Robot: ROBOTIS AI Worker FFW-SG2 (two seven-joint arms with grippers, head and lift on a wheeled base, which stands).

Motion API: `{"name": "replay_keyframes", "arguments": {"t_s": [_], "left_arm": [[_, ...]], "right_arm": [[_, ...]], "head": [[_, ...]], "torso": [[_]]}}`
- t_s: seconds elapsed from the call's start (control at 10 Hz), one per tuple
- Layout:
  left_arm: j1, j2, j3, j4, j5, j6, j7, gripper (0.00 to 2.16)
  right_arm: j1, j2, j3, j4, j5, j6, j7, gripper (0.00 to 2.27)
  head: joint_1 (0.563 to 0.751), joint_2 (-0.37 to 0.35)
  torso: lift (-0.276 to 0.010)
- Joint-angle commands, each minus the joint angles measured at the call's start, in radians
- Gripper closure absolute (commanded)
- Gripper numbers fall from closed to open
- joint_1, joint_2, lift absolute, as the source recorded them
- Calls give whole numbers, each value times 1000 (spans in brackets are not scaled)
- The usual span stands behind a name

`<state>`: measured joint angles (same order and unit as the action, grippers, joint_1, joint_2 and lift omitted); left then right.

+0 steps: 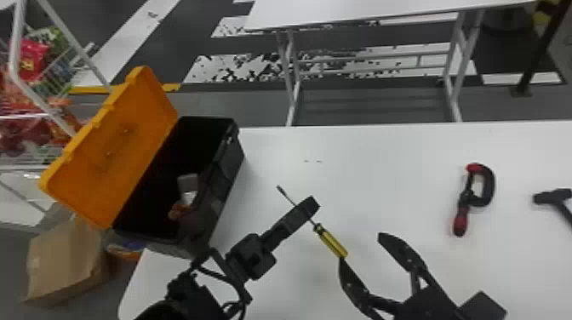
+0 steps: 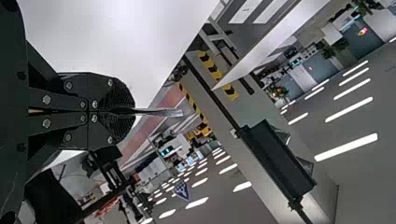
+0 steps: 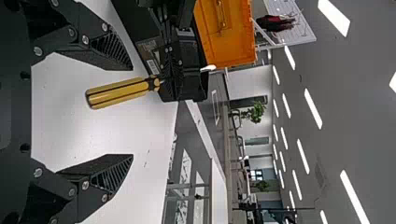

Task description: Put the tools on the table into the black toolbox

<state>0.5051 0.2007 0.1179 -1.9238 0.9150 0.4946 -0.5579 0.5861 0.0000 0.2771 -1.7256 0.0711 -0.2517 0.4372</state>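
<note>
Foremost, at the head view's lower right, gaped the right gripper (image 1: 361, 248), empty; at lower centre the left gripper (image 1: 312, 207) pinched the screwdriver (image 1: 331, 241) by its shaft (image 2: 169, 112). Probably light, stiff, perhaps slick, it was best taken by its yellow handle (image 3: 119, 92); at left, the black toolbox (image 1: 226, 172) stood open.

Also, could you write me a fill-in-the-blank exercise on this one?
The left claw grips the screwdriver by its ____.
The right claw is ____, not shut.
The raised lid of the toolbox is ____.
The tool to the right of the clamp is a ____.

Missing words: shaft; open; orange; hammer.
</note>
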Motion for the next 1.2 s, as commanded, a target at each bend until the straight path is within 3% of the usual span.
{"name": "replay_keyframes", "arguments": {"t_s": [0.0,0.4,0.6,0.7,0.9,1.1], "left_arm": [[0,2,69,-9,22,2,1,2135],[-16,8,258,-14,128,8,4,2135],[-42,9,336,-3,151,8,12,2138],[-54,19,361,8,143,2,16,2138],[-74,16,402,20,102,-35,49,2138],[-111,17,437,86,44,-152,47,2138]], "right_arm": [[12,1,-27,0,-24,-16,0,103],[43,1,-124,0,-83,-47,5,107],[60,1,-147,0,-96,-62,6,110],[66,1,-156,0,-100,-62,8,110],[77,1,-174,0,-103,-68,9,110],[93,1,-188,-2,-105,-89,11,113]], "head": [[695,274],[695,316],[695,347],[695,350],[695,350],[695,350]], "torso": [[-75],[-75],[-75],[-75],[-75],[-75]]}}
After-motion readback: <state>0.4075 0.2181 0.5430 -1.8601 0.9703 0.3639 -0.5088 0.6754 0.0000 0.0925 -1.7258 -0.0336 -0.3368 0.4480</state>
